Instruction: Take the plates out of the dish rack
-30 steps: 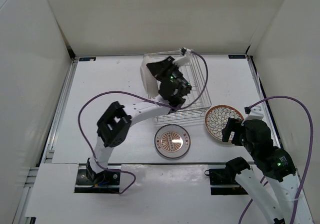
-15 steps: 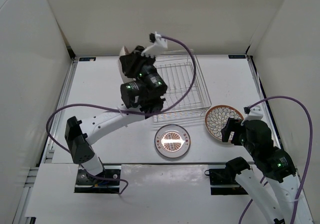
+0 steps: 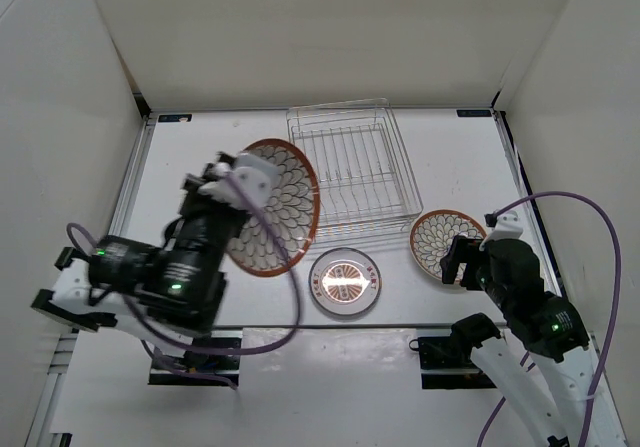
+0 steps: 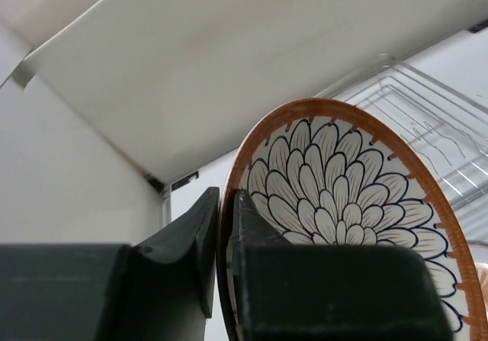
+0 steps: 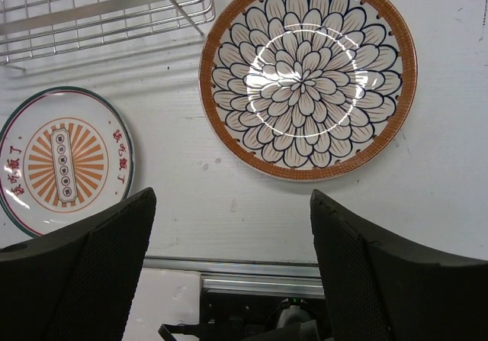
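Note:
My left gripper (image 3: pixel 240 179) (image 4: pixel 226 226) is shut on the rim of a brown-rimmed petal-pattern plate (image 3: pixel 275 209) (image 4: pixel 347 184), held tilted in the air left of the silver wire dish rack (image 3: pixel 352 174) (image 4: pixel 427 127). The rack shows no plates in it. A second brown-rimmed plate (image 3: pixel 440 242) (image 5: pixel 308 74) lies flat on the table right of the rack's front corner. The grey-rimmed plate with the orange centre (image 3: pixel 345 281) (image 5: pixel 65 158) lies flat in front of the rack. My right gripper (image 3: pixel 462 260) (image 5: pixel 232 238) hangs open just near of the second brown-rimmed plate, holding nothing.
White walls close in the table on three sides. A metal rail (image 5: pixel 259 268) runs along the table's near edge under my right gripper. Purple cables (image 3: pixel 590 217) loop from both arms.
My left arm has lifted the petal-pattern plate out of the rack and swung it left and toward the near side. The right arm has hardly moved.

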